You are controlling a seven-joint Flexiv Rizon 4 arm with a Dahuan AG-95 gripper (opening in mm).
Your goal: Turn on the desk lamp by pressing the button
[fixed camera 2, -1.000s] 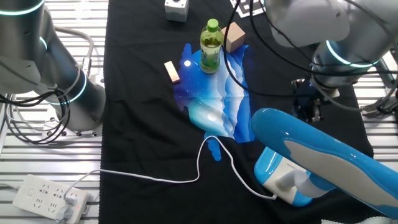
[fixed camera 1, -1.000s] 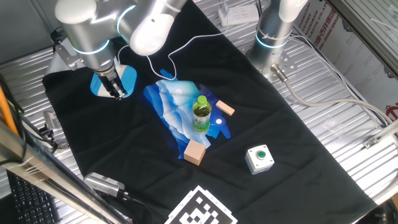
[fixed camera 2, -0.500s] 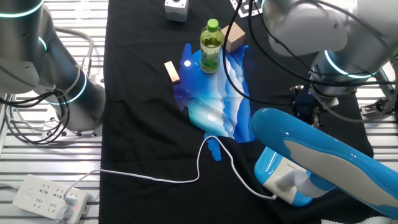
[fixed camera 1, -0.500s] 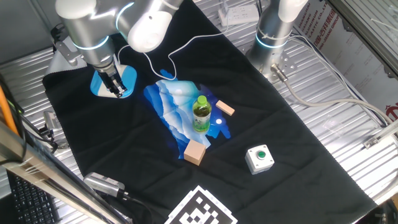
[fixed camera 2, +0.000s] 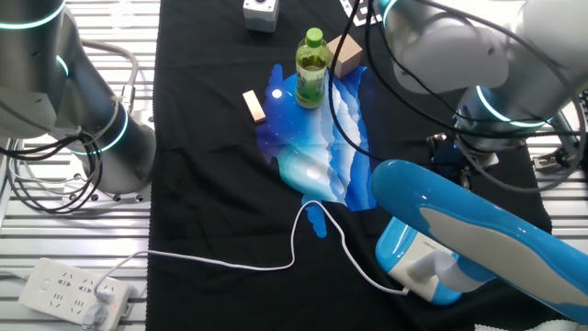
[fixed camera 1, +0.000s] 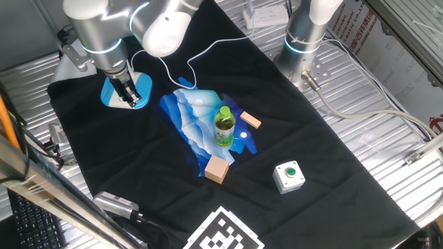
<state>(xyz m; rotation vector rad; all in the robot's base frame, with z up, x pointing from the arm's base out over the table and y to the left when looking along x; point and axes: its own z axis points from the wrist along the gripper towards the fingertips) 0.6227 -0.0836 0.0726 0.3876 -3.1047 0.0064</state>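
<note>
Light-blue base of desk lamp [fixed camera 1: 142, 88] sits at far left corner of black cloth [fixed camera 1: 332, 173] — my gripper [fixed camera 1: 129, 102] hangs right over its near edge, so button must lie straight below or a touch further in. Fingers are pressed together. One fixed view shows tip over base; the other fixed view has lamp head [fixed camera 2: 478, 234] up close, blocking fingertips, though white cord [fixed camera 2: 276, 262] shows there.

We logged black cloth [fixed camera 1: 346, 145] over ribbed metal tabletop [fixed camera 1: 387, 83]; white power strip [fixed camera 2: 69, 292] lay at corner.
</note>
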